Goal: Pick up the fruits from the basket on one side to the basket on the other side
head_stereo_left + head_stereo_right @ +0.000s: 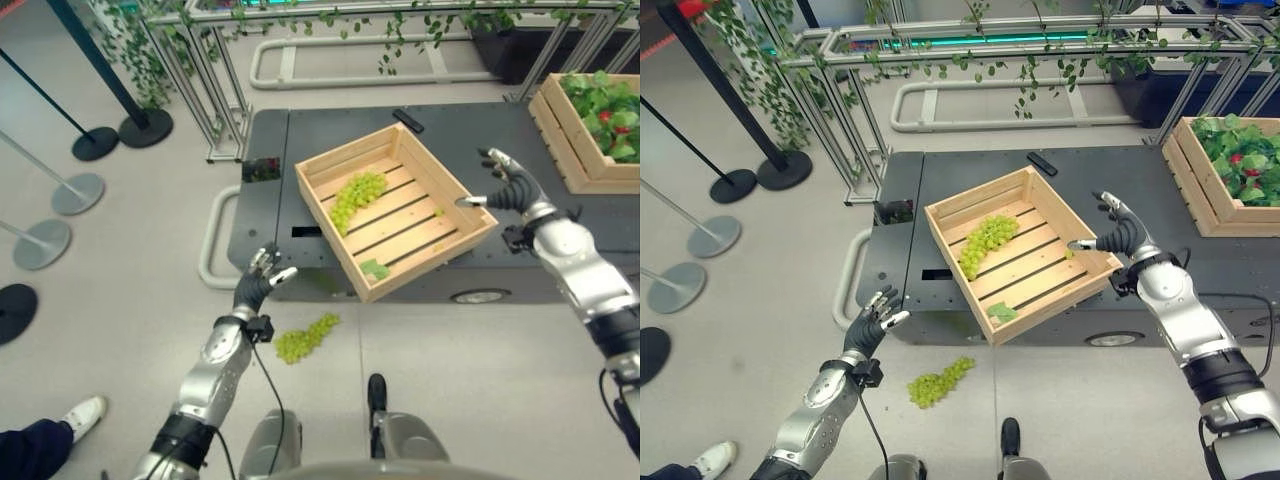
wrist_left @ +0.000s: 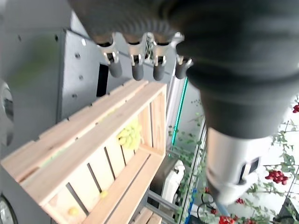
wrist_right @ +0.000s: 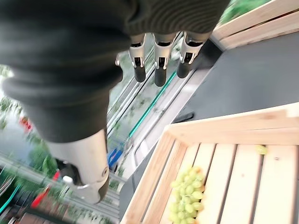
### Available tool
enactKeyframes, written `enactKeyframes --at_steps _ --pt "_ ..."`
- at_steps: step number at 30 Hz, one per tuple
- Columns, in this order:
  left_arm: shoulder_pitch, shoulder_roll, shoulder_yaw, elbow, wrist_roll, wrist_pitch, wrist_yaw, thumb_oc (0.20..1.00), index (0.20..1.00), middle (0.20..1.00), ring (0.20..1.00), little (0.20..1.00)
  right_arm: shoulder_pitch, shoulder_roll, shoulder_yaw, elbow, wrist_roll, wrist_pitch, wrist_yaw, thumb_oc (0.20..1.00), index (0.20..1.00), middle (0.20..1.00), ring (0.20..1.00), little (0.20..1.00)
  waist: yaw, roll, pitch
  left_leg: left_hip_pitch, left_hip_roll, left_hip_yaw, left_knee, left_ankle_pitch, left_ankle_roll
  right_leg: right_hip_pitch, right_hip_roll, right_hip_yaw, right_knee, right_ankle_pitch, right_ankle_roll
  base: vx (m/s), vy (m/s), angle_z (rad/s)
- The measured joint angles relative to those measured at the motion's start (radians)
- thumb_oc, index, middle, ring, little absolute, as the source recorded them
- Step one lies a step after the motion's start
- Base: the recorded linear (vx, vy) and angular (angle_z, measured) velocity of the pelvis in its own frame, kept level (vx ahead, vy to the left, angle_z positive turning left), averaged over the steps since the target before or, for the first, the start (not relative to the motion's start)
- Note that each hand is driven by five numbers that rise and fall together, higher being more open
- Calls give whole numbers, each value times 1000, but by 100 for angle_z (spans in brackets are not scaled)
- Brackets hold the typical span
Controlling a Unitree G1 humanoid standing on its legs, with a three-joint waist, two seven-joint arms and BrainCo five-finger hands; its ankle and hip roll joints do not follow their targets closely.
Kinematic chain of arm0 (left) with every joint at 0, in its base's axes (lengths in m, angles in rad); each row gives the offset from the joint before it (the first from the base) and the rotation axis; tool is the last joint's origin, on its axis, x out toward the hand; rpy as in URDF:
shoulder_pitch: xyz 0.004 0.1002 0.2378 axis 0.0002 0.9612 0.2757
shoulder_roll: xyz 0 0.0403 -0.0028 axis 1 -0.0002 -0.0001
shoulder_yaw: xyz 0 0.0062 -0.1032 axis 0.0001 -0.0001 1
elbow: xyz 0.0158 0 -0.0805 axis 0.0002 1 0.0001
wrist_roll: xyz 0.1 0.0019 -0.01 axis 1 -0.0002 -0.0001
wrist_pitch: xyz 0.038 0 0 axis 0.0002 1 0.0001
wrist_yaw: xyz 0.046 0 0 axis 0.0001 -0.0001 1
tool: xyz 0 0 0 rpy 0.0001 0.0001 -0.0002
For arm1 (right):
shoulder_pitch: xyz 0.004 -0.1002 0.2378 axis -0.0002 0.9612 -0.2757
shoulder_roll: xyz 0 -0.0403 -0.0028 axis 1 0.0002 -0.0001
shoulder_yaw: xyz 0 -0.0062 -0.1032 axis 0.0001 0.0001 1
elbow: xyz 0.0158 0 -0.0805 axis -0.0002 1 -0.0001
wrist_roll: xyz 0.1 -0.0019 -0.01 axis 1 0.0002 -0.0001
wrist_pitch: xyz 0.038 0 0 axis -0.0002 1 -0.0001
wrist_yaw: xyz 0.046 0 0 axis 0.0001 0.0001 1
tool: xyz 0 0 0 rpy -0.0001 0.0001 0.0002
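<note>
1. Dark grey platform (image 1: 300, 150) on a pale floor (image 1: 120, 290); stanchion bases at left, leafy railing behind.
2. Wooden crate (image 1: 400, 262) sits skewed, holding grape bunch (image 1: 357, 197), long axis running diagonally.
3. Second bunch (image 1: 305, 338) lies on the floor, just beside left hand (image 1: 258, 282), fingers spread.
4. Right hand (image 1: 508, 183), fingers apart, is at the crate's right edge.
5. Leaf-filled crate (image 1: 570, 150) at far right.

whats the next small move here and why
Probably move the right hand to the crate's back right rim and close on it. One grape bunch lies off the platform, just below and beside the open, empty left hand, while a second grape bunch lies in the tilted wooden crate. The right hand is open by the crate's far side.
</note>
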Motion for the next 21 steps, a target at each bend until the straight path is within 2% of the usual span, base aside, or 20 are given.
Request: enactKeyframes --at_steps 1,2,4,5,6,7,8,9,11,12,14,16,17,19,21 --pt "0 4 -3 0 -6 2 -2 1000 1000 1000 1000 1000 -31 -3 26 22 0 7 1 1000 1000 1000 1000 1000 0 -2 2 -2 4 -1 -48 9 12 -3 -1 1 3 -3 5 128 -7 -7" --pt "-3 18 -17 2 -8 2 -3 1000 1000 1000 1000 1000 -76 -3 66 67 0 8 5 1000 1000 1000 1000 1000 -1 -15 11 -11 35 -2 -142 13 24 1 -5 -1 -6 -1 2 131 -7 -9" --pt "-15 38 -34 7 -8 1 -4 1000 1000 1000 1000 1000 -130 2 102 131 -2 5 5 1000 1000 1000 1000 1000 1 -21 25 -9 79 0 -251 17 19 9 -17 -10 -15 -3 10 123 0 8" --pt "-37 34 -57 28 -8 2 -3 1000 1000 1000 1000 1000 -182 -14 172 217 -17 9 5 1000 1000 1000 1000 1000 -16 -16 34 -7 106 41 -331 26 3 32 -18 -39 -34 -11 25 73 33 45" --pt "-42 18 -70 24 -8 3 -4 1000 1000 1000 1000 1000 -181 -51 182 219 -37 22 12 1000 1000 1000 1000 1000 -21 7 49 -3 112 82 -347 35 16 57 -16 -46 -44 -4 71 37 20 33" --pt "-33 13 -70 13 -8 3 -4 1000 1000 1000 1000 1000 -180 -64 174 208 -46 21 14 1000 1000 1000 1000 1000 -19 31 55 13 120 72 -359 78 9 62 -2 -42 -46 -8 88 35 68 -18" --pt "-20 28 -64 6 -8 2 -3 1000 1000 1000 1000 1000 -183 -62 181 200 -60 21 16 1000 1000 1000 1000 1000 7 26 57 20 121 86 -361 118 -3 67 -7 -23 -52 -2 104 17 86 -44" --pt "-17 57 -57 4 -8 1 -1 1000 1000 1000 1000 1000 -218 -68 235 207 -83 21 26 1000 1000 1000 1000 1000 11 5 55 17 93 101 -372 131 8 67 -31 -20 -64 -5 118 25 108 -27" --pt "-25 74 -56 4 -8 0 1 1000 1000 1000 1000 1000 -254 -74 251 219 -100 19 33 1000 1000 1000 1000 1000 10 1 57 15 70 102 -396 155 22 65 -47 -23 -65 -6 129 19 61 20" --pt "-23 78 -48 1 -8 -4 6 1000 1000 1000 1000 1000 -320 -73 308 271 -113 18 38 1000 1000 1000 1000 1000 14 -3 59 18 57 102 -415 166 29 64 -61 -36 -64 -7 136 17 51 25" --pt "-22 83 -36 0 -8 -7 11 1000 1000 1000 1000 1000 -387 -71 368 309 -130 16 45 1000 1000 1000 1000 1000 41 -13 64 18 61 99 -432 166 29 57 -57 -52 -64 -7 136 16 75 13" --pt "-17 85 -44 -4 -8 -8 15 1000 1000 1000 1000 1000 -423 -52 370 332 -145 9 46 1000 1000 1000 1000 1000 57 -25 71 19 67 93 -448 166 30 55 -50 -60 -64 -7 136 26 63 5" --pt "-19 96 -49 -11 -8 -8 16 1000 1000 1000 1000 1000 -472 -36 410 376 -158 8 46 1000 1000 1000 1000 1000 62 -42 81 15 74 92 -453 166 29 49 -43 -71 -64 -7 135 34 55 4" --pt "-19 102 -50 -16 -7 -9 18 1000 1000 1000 1000 1000 -487 -22 418 397 -175 6 47 1000 1000 1000 1000 1000 66 -64 92 11 77 78 -462 168 25 49 -35 -79 -64 -10 133 33 67 13" --pt "-21 106 -50 -21 -7 -9 19 1000 1000 1000 1000 1000 -508 -18 418 416 -185 5 47 1000 1000 1000 1000 1000 67 -76 97 -5 78 69 -468 174 17 35 -34 -88 -65 -14 132 32 57 13"
